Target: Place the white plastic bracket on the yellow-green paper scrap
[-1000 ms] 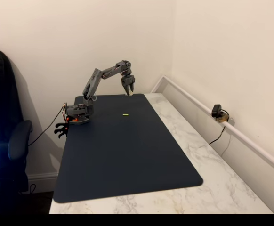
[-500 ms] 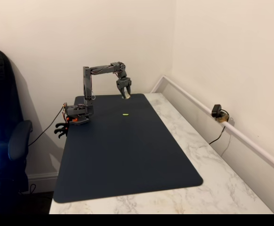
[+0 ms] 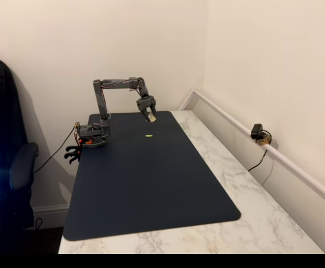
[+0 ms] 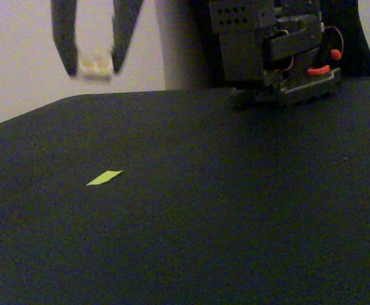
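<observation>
We count one white plastic bracket (image 4: pixel 96 65) | pinched between gripper (image 4: pixel 95 58) fingers, above mat (image 4: pixel 236 210) | one yellow-green paper scrap (image 4: pixel 104 178) flat on mat, apart.

dark navy mat (image 3: pixel 151 184) on a white marbled tabletop (image 3: pixel 252 206); grey arm (image 3: pixel 118 85); off-white bracket (image 4: pixel 96 65); yellow-green scrap (image 4: pixel 104 178).

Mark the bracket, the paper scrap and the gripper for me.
bracket (image 4: pixel 96 66): a fixed view, its pale face between the fingers.
paper scrap (image 4: pixel 104 178): same view, middle of the sliver.
gripper (image 3: pixel 151 118): a fixed view, between the fingertips.
</observation>
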